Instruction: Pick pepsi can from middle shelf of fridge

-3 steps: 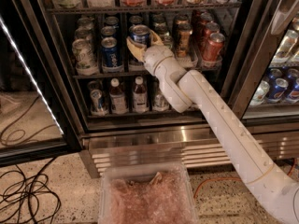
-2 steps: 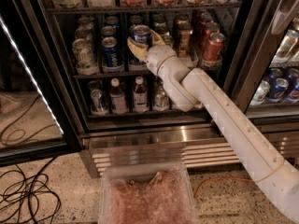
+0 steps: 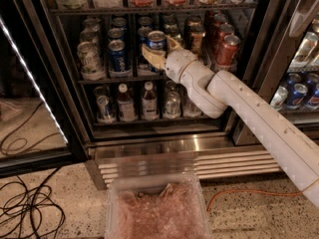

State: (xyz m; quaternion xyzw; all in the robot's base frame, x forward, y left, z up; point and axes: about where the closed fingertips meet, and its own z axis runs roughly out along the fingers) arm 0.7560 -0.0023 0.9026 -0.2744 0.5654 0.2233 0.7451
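Note:
The fridge (image 3: 79,118) stands open in front of me, with a ribbed steel base. Its middle shelf (image 3: 112,78) holds rows of soda cans. My gripper (image 3: 160,52) reaches in over this shelf at its centre. Its pale fingers (image 3: 151,58) sit on both sides of the pepsi can (image 3: 156,40), a blue can with a silver top. They are shut on it, and its lower half is hidden behind them. The white arm (image 3: 259,123) runs in from the lower right.
Another blue can (image 3: 118,58) and silver-green cans (image 3: 89,59) stand to the left, red cans (image 3: 227,49) to the right. Two small bottles (image 3: 148,101) and some cans stand on the shelf below. A clear bin (image 3: 157,208) sits on the floor in front. Cables (image 3: 25,208) lie on the floor at the left.
The arm and gripper have shifted a little to the right, and the pepsi can has moved with them. The other cans have stayed put.

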